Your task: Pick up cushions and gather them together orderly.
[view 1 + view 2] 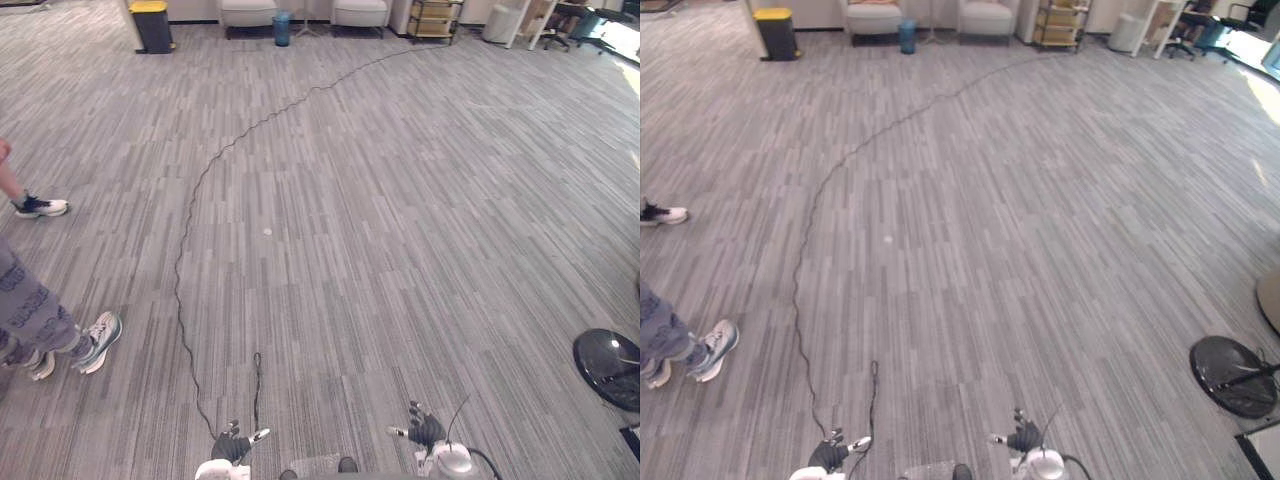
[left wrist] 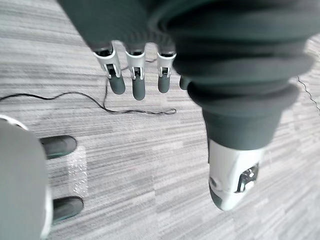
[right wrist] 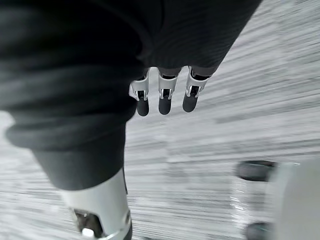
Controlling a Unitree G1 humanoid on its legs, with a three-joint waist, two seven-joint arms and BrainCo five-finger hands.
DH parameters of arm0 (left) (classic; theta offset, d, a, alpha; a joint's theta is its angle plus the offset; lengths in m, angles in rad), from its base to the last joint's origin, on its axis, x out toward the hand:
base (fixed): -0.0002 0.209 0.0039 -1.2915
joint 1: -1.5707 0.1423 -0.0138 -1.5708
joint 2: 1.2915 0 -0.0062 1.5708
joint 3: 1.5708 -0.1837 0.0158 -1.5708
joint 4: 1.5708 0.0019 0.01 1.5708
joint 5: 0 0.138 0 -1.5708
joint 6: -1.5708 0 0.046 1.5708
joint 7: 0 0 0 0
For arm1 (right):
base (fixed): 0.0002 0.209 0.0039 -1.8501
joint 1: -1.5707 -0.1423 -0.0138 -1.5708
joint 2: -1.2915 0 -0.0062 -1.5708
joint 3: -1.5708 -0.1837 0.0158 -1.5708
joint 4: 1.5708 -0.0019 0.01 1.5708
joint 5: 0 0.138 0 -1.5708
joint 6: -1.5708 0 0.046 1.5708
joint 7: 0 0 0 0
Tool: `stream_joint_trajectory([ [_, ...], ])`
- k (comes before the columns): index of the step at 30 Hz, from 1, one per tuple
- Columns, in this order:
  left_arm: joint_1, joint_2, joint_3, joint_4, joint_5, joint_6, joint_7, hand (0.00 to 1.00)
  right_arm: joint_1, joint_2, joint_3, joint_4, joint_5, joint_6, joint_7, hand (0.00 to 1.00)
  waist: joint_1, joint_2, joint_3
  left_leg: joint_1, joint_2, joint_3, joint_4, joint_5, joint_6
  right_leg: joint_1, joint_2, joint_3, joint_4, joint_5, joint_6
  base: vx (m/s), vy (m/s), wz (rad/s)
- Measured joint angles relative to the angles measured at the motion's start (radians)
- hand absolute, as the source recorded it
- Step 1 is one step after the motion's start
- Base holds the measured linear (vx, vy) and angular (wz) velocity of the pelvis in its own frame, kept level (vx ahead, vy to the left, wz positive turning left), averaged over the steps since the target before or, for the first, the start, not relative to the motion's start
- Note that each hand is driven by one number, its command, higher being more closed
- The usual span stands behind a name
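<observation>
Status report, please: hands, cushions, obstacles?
Left hand open, empty. Right hand open, empty. No cushion held yet. Person's shoe left, black round base right.

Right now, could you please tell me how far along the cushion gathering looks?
Done: nothing yet. In hand: nothing; the left hand and the right hand hang open above the carpet, holding no cushion. Left: the whole job, finding the cushions, picking them up and gathering them neatly. Pale armchairs stand by the far wall; a person's shoes are at the robot's left.
</observation>
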Motion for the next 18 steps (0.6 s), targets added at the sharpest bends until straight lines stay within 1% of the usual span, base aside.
stream_joint_trajectory([
  [1, 0.0, -0.001, -0.001, 0.0, 0.0, 0.0, -0.002, 0.0, -0.001, 0.007, -0.014, 0.005, 0.002, 0.008, 0.002, 0.0, 0.001, 0.0, 0.0, -0.006, -0.003, -0.012, -0.001, 0.001, 0.001, -0.001, -0.003, -0.012, -0.001, -0.003, 0.002, 0.03, 0.002, 0.19],
  [6, -0.001, -0.009, -0.001, 0.001, -0.002, 0.001, -0.003, 0.0, 0.001, 0.013, -0.075, 0.01, 0.025, 0.016, 0.005, 0.0, 0.009, 0.002, -0.001, -0.009, -0.008, -0.033, -0.006, 0.002, 0.003, 0.008, -0.008, -0.045, -0.001, -0.007, 0.008, 0.05, 0.012, 0.18],
  [8, -0.005, -0.012, 0.0, 0.015, -0.002, 0.0, -0.004, 0.0, 0.002, 0.014, -0.097, 0.012, 0.049, 0.016, 0.006, 0.0, 0.009, 0.008, -0.001, -0.001, -0.01, -0.046, -0.007, 0.003, 0.003, 0.02, -0.01, -0.067, -0.001, -0.008, 0.009, 0.05, 0.011, 0.14],
  [13, -0.007, -0.023, 0.002, 0.02, -0.002, 0.001, -0.004, 0.0, 0.006, 0.023, -0.126, 0.014, 0.051, 0.016, 0.006, 0.0, 0.012, 0.018, -0.002, 0.008, -0.014, -0.057, -0.01, 0.004, 0.005, 0.034, -0.014, -0.088, -0.001, -0.01, 0.012, -0.01, 0.003, 0.09],
  [15, -0.007, -0.027, 0.002, 0.022, -0.002, 0.003, -0.005, 0.0, 0.007, 0.035, -0.152, 0.014, 0.067, 0.016, 0.005, 0.0, 0.012, 0.022, -0.001, 0.009, -0.018, -0.06, -0.015, 0.011, 0.014, 0.033, -0.017, -0.094, 0.0, -0.015, 0.007, -0.05, -0.003, 0.06],
  [18, -0.013, -0.028, 0.002, 0.031, -0.002, 0.013, -0.005, 0.0, 0.013, 0.037, -0.157, 0.014, 0.082, 0.016, 0.004, 0.0, 0.011, 0.023, -0.002, 0.018, -0.021, -0.08, -0.037, 0.029, 0.018, 0.032, -0.021, -0.117, 0.015, -0.025, 0.006, -0.04, -0.007, 0.18],
])
